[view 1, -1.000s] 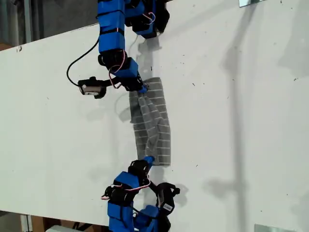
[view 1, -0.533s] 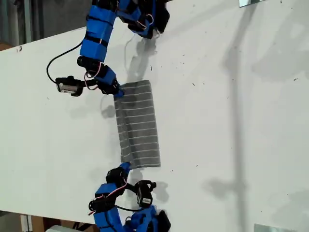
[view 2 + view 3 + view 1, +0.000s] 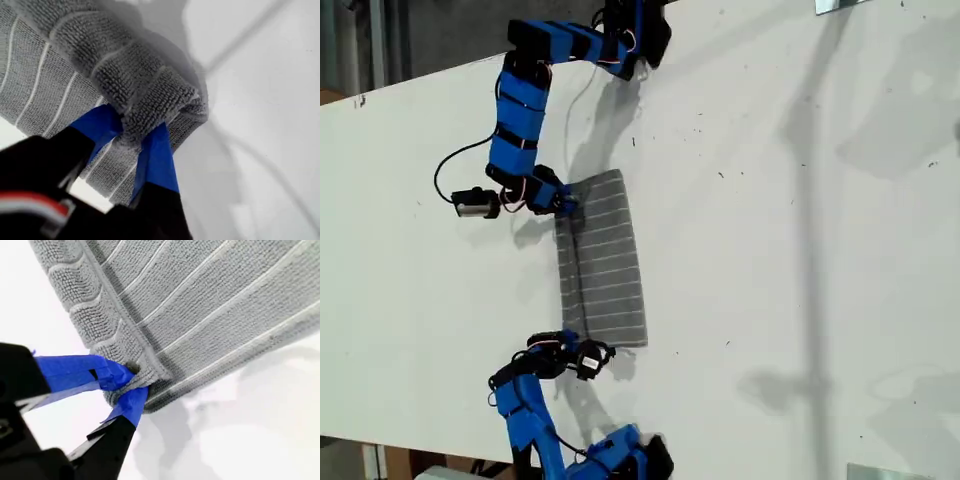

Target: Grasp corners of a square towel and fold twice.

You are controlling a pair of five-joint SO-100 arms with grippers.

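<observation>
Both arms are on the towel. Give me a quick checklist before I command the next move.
1. My first gripper shut on a bunched towel corner: ok.
2. My second gripper shut on a corner: ok.
3. Towel folded into a narrow strip on the table: ok.
4. Edges of the layers aligned: not ok, one layer sits offset along the strip's side at the exterior view's left.
5. Which arm is first in the exterior view: cannot tell.
6. Table around the strip free of other objects: ok.
</observation>
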